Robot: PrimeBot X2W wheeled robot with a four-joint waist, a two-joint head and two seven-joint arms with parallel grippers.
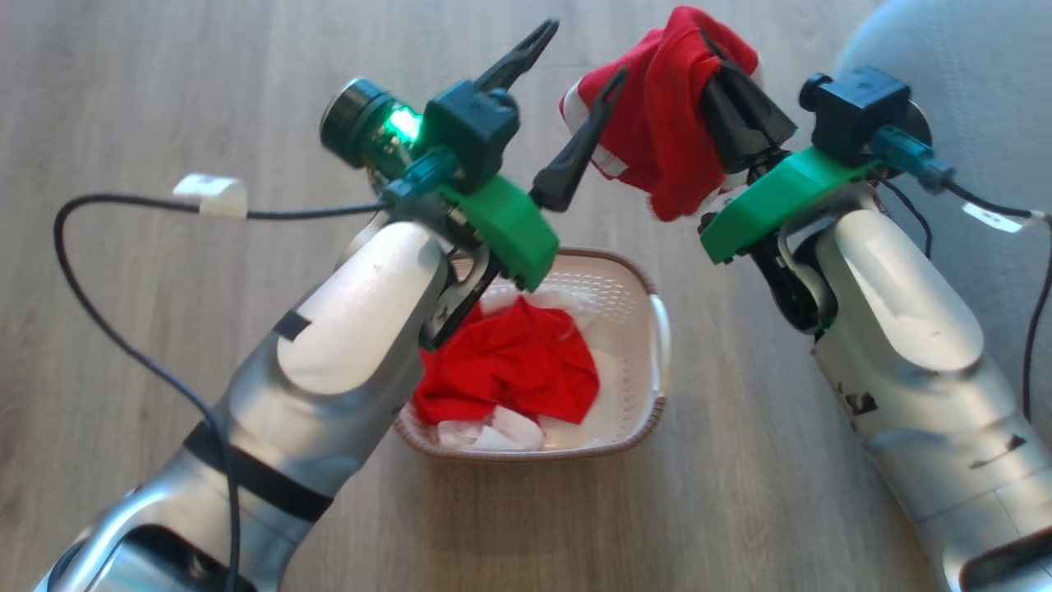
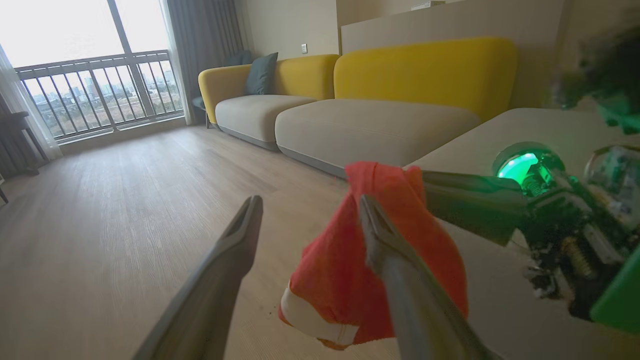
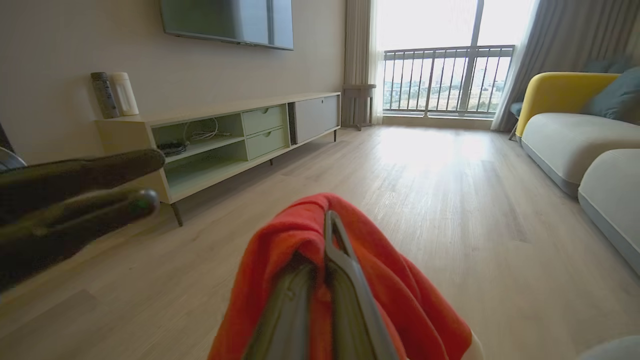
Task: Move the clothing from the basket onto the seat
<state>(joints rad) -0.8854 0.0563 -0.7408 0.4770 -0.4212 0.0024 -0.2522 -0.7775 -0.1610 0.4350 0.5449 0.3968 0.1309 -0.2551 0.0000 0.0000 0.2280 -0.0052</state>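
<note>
This is a home living room. Along the right side runs a long fabric sofa with mustard-yellow backs and grey seat cushions (image 2: 370, 130), a dark teal square cushion (image 2: 261, 73) propped at its far end. On the left wall hangs a flat dark television (image 3: 230, 20) above a low pale-green wooden media cabinet (image 3: 225, 140) with drawers and open shelves holding cables. At the far end a tall window with a metal balcony railing (image 3: 445, 75) has grey floor-length curtains (image 2: 205, 45) beside it. Near, on the pale wood-plank floor (image 2: 125, 200), stands a small cream-white perforated plastic laundry basket with a brown rim (image 1: 633, 304) holding bright red fabric clothing (image 1: 509, 362).
</note>
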